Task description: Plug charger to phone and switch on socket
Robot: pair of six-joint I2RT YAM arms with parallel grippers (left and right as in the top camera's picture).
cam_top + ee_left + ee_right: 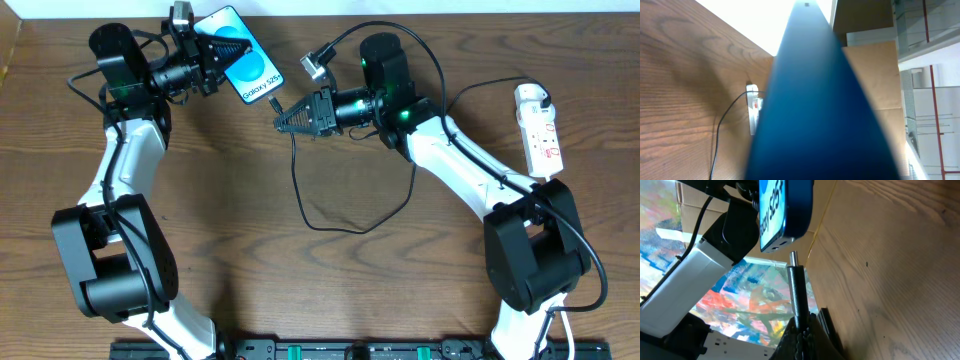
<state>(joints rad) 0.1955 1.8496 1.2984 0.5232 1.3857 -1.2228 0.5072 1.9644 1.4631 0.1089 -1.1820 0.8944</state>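
My left gripper [222, 48] is shut on the phone [244, 65], a blue-screened handset reading "Galaxy S25+", held up at the table's back. In the left wrist view the phone [820, 110] fills the frame and hides the fingers. My right gripper [284, 122] is shut on the charger plug [796, 287], whose metal tip sits just short of the phone's bottom edge [785, 235]. The black cable [300, 195] loops across the table. The white socket strip [538, 130] lies at the right and also shows in the left wrist view [753, 112].
The cable loop trails over the table's middle and up behind the right arm. The socket's black cord [480, 88] curves toward the right arm. A black rail [350, 350] runs along the front edge.
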